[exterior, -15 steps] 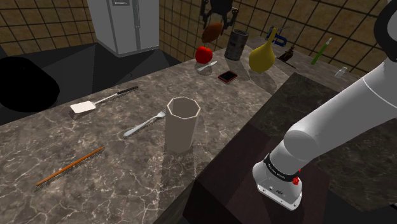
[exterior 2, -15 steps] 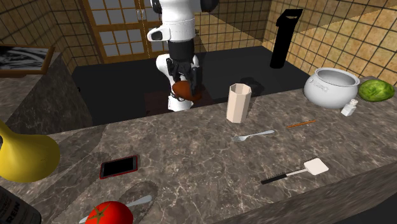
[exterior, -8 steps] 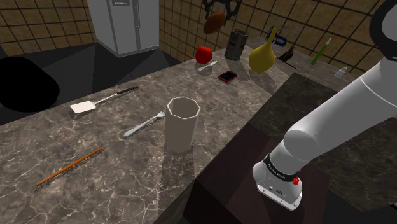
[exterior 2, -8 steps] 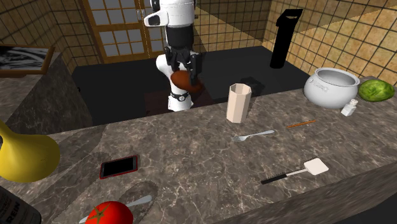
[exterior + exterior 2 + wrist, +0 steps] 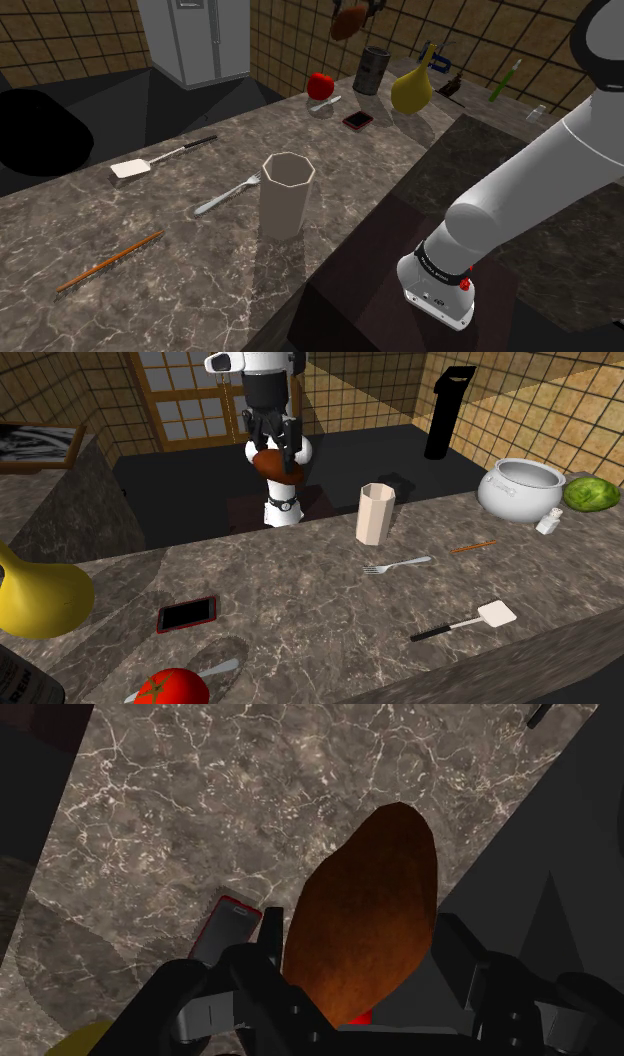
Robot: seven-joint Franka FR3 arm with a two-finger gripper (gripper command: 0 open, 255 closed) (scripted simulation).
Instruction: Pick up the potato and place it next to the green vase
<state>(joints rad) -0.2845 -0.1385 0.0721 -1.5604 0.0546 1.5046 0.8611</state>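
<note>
As the load hangs high, counter point(image 5: 200, 250): dark veined top, crowded at its far end in the shoulder view, and that's where the drop has to happen.
Arm point(image 5: 540, 170): stretched up and away from its stand. My call is a slow, straight descent, no swinging.
Vase point(image 5: 411, 90): gourd-shaped and upright, drawn yellow rather than green. I take this as the target. It's tall with a narrow neck, so probably easy to tip; come in from the open side.
Canister point(image 5: 371, 70): dark, just beside the vase, so that side looks tight.
Gripper point(image 5: 356, 8): clamped on the load, with a finger on either side of it in the wrist view.
Potato point(image 5: 349, 20): reddish-brown long oval, well above the counter, over the phone's neighbourhood. It's rounded, so I'd let go only once it rests on the marble, or it may roll.
Phone point(image 5: 358, 121): red-edged and flat, near the vase. The bare marble between the two looks like the best landing spot. Don't set down on the phone.
</note>
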